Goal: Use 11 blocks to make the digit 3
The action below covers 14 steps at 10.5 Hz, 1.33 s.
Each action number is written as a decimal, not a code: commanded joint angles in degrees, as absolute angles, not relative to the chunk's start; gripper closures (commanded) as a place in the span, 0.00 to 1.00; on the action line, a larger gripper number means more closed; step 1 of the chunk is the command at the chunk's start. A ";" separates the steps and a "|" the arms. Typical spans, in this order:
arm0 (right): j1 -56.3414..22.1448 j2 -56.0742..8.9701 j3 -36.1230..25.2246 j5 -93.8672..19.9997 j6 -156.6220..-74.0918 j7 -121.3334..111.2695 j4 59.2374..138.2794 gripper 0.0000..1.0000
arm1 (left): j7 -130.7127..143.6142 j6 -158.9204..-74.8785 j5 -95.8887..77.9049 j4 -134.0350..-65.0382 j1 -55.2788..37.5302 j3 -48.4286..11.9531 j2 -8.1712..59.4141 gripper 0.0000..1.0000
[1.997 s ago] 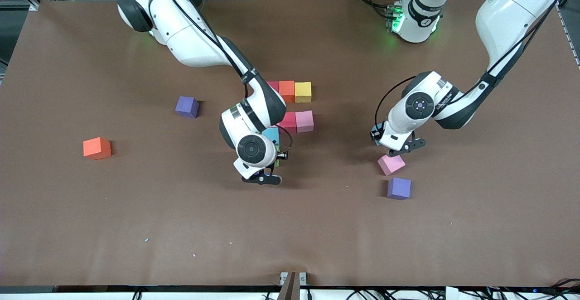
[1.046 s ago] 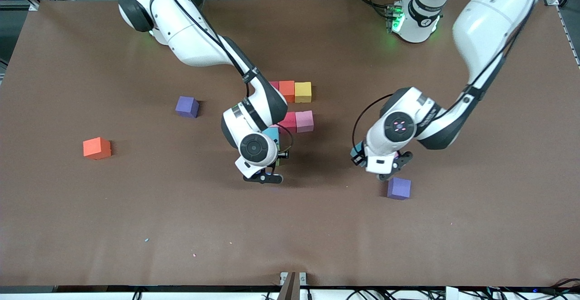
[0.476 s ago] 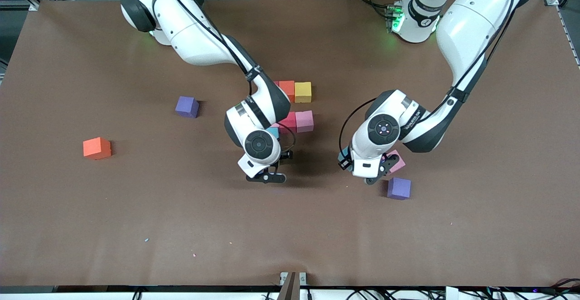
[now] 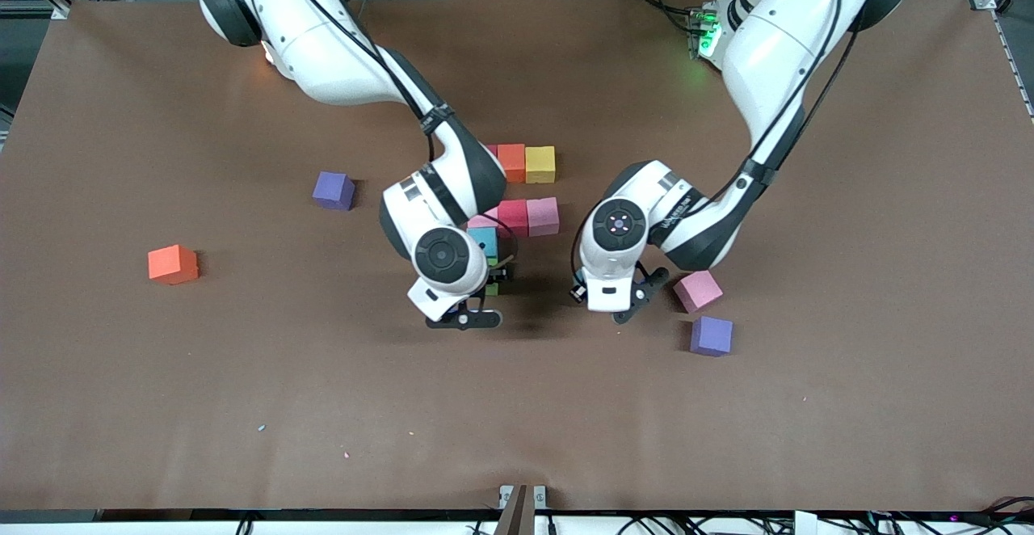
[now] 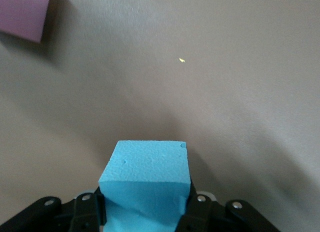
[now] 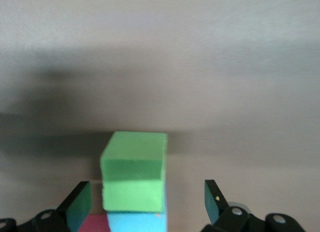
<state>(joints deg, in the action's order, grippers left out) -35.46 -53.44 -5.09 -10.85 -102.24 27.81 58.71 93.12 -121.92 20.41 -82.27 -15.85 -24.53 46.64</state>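
While the left gripper [image 5: 145, 212] grips a light blue block [image 5: 145, 179], a purple cube [image 4: 712, 335] lies near.

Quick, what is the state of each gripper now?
Left gripper: shut on a light blue block.
Right gripper: open, holding nothing, above the green block.

front: high, facing robots | wrists: close, downward | shared: table [image 4: 161, 406]

A small matte purple foam cube [image 4: 334, 191] is sitting on the brown paper-covered table [image 4: 242, 406] toward the right arm's end. A second purple foam cube [image 4: 712, 335] is lying nearer the front camera, toward the left arm's end.
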 commanded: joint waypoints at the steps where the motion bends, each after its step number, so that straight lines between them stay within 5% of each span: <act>1: -31.22 -50.37 -5.09 -9.24 -98.80 22.09 59.41 0.00 | 99.38 -121.72 18.98 -78.75 -17.75 -23.82 48.95 1.00; 9: -17.25 -43.09 -9.40 -6.50 -89.38 -0.68 62.72 0.00 | 121.18 -126.74 18.29 -72.16 -22.67 -23.64 55.02 1.00; 12: -13.81 -35.37 -9.49 -6.50 -97.08 -8.94 77.80 0.00 | 125.67 -126.91 17.40 -72.16 -23.03 -23.73 55.46 1.00; 14: -13.97 -25.28 -9.49 -5.37 -114.78 -9.84 97.99 0.00 | 126.38 -128.75 15.48 -72.16 -23.12 -23.73 55.89 1.00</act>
<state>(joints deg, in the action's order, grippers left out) -13.54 -37.03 -10.33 -7.10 -103.99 -8.81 78.83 125.39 -127.86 17.75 -73.81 -22.16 -24.40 54.87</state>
